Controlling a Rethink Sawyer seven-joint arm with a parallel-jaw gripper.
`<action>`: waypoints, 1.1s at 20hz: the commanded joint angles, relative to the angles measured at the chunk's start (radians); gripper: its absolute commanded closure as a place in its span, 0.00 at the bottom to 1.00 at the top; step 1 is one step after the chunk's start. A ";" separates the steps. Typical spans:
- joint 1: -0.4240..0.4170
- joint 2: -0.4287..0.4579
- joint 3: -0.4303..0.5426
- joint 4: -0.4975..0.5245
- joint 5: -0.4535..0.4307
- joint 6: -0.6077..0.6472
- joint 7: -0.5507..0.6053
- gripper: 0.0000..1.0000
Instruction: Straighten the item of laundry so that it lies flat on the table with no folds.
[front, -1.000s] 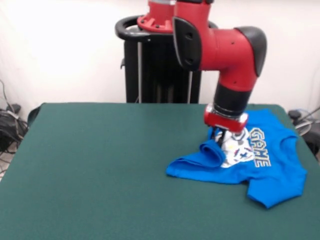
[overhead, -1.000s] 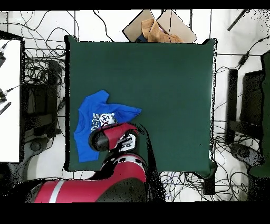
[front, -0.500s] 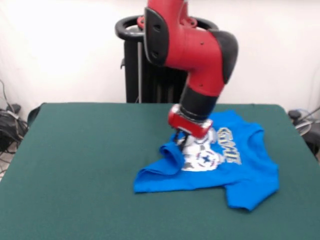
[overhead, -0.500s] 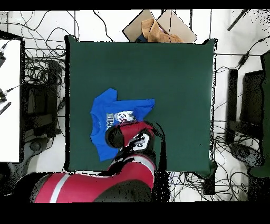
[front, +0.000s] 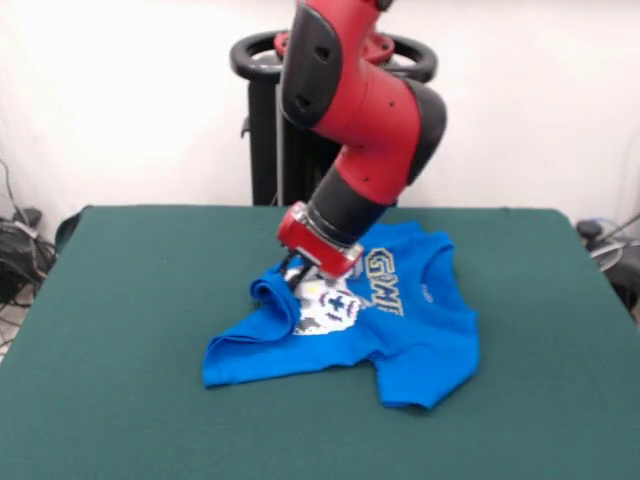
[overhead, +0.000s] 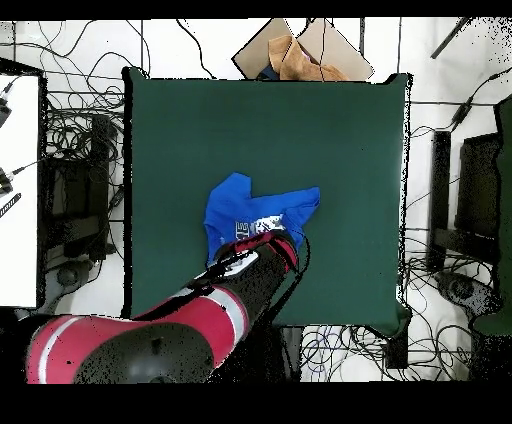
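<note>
The hand (front: 296, 270) is mostly hidden behind its red wrist and a raised fold of the T-shirt (front: 400, 325); overhead, arm covers shirt's near part.

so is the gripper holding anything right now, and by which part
It looks so: the gripper seems shut on the blue T-shirt, pinching a bunched fold beside the white print, near the garment's bottom hem. The fingertips themselves are hidden in the cloth.
</note>
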 joint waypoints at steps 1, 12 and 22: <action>-0.085 0.138 -0.031 -0.058 0.117 0.087 0.196 1.00; -0.223 -0.009 0.128 0.030 0.136 0.141 0.068 1.00; -0.205 0.015 0.140 0.036 0.289 0.328 0.204 1.00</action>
